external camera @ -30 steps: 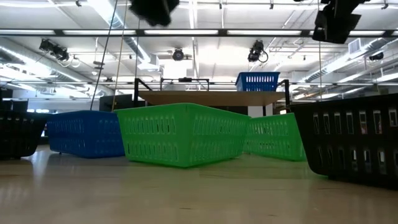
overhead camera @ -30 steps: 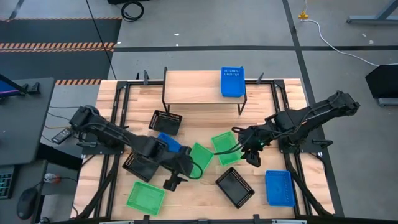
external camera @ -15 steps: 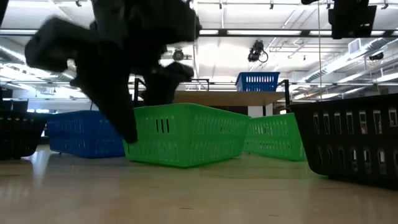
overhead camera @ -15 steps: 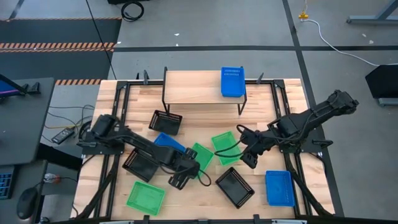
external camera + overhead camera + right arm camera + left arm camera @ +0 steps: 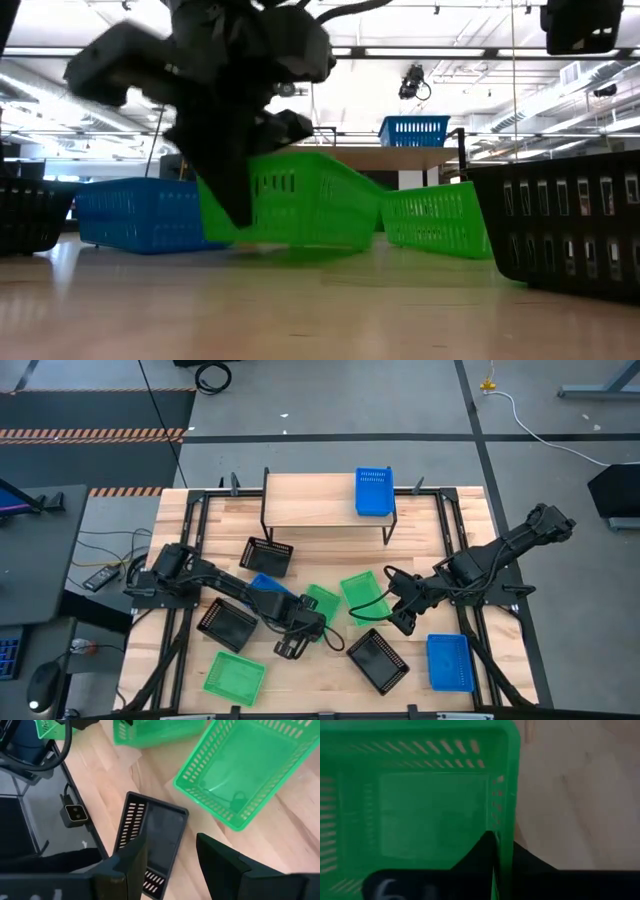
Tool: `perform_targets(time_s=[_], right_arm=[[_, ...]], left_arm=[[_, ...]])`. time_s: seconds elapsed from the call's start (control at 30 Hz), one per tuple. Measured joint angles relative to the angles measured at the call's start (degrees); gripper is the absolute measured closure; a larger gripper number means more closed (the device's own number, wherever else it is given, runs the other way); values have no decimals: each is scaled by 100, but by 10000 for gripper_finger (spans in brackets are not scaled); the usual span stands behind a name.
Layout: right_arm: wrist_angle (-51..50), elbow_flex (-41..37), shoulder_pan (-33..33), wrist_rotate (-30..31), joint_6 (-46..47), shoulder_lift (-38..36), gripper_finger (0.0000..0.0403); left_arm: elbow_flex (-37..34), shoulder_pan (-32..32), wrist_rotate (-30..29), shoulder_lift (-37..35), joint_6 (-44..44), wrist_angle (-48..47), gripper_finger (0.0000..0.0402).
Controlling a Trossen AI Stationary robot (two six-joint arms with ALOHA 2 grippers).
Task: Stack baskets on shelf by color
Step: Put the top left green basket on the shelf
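My left gripper (image 5: 304, 628) is shut on the middle green basket (image 5: 321, 603) just left of the table's centre; the low view shows this basket (image 5: 310, 205) tipped. A second green basket (image 5: 361, 595) lies to its right, and a third (image 5: 235, 675) at the near left. The shelf (image 5: 310, 503) stands at the far edge with one blue basket (image 5: 373, 491) on its right end. Two more blue baskets (image 5: 268, 588) (image 5: 448, 662) and three black ones (image 5: 267, 555) (image 5: 227, 625) (image 5: 378, 658) rest on the table. My right gripper (image 5: 402, 618) hovers part open beside the second green basket. My left gripper holds the green basket by one upright wall (image 5: 506, 827), close to its near end. One finger (image 5: 487, 847) is inside the basket and the other outside. The fingers come slanting down from the near left. The basket is tipped, its held end raised off the table.
Black frame rails (image 5: 190, 550) run along both table sides, and a cable loops from the right arm over the second green basket. Bare wood lies between the shelf and the baskets (image 5: 330, 555) and along the near edge (image 5: 310, 685).
My left gripper has dropped to the middle green basket's near wall and shut on it. The basket has tipped, with its held end lifted, and has shifted slightly toward the far edge. My right gripper has drifted a little toward the near edge.
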Motion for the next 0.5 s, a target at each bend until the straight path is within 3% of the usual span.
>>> perform_targets(time_s=[0.3,0.5], right_arm=[[7,0,-1,25,-164,-32,227],[4,125,-1,92,-533,-357,227]], left_arm=[[1596,146,-333,0,-186,-1547,395],[3180,500,-709,-2,-967,-2749,397]])
